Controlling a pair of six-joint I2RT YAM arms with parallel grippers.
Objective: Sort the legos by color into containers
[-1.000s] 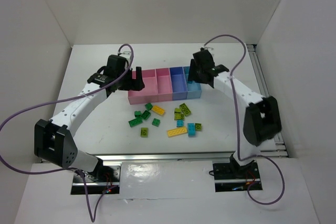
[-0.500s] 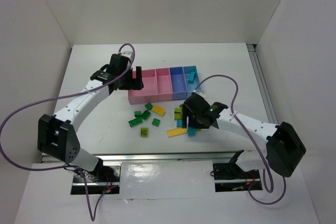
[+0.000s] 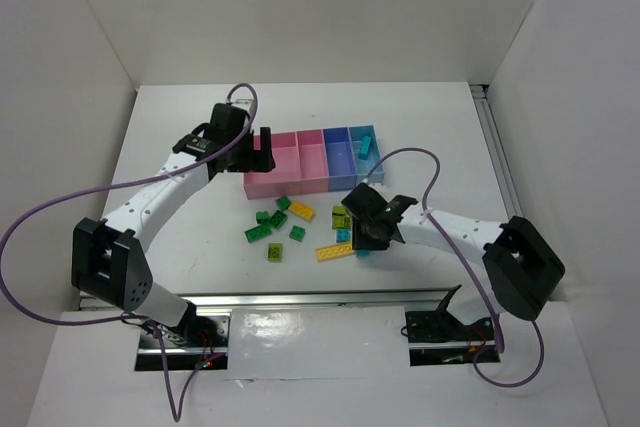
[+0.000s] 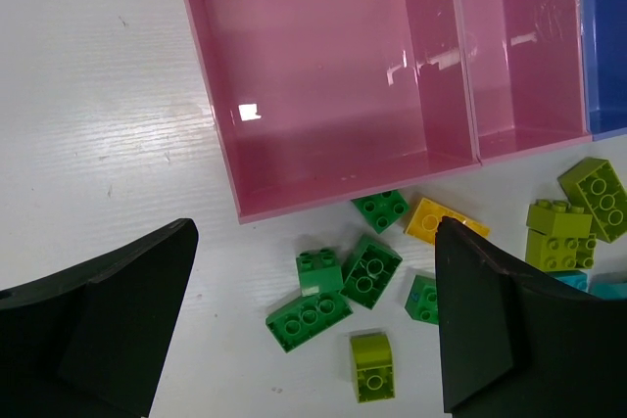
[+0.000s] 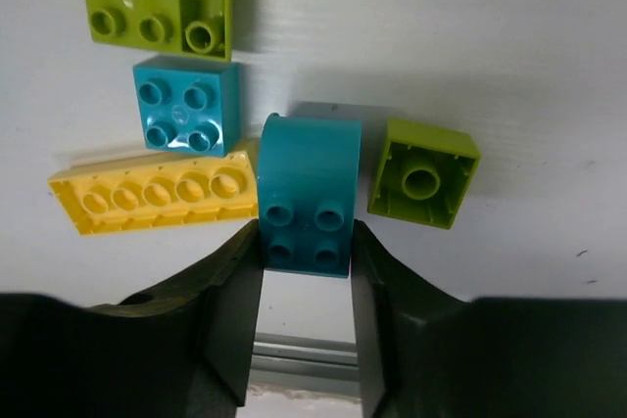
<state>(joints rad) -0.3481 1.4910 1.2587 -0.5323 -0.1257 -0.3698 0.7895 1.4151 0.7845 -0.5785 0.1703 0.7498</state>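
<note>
Cyan brick [image 5: 309, 193] pinched end-on by right gripper [image 5: 307, 247]; left gripper [image 4: 313, 227] spread. Grip seemingly shallow: slip risked on lift; touching yellow brick [image 5: 147, 198] possibly dragged.

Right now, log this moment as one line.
right gripper: shut on cyan brick, beside long yellow brick | left gripper: open, empty, by pink compartment

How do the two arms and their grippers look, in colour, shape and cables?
The left arm and right arm have white tubular links and blocky black joint housings. A thin purple cable loops along each. The left gripper and right gripper have broad black fingers tapering to blunt tips. No markings are readable.
</note>
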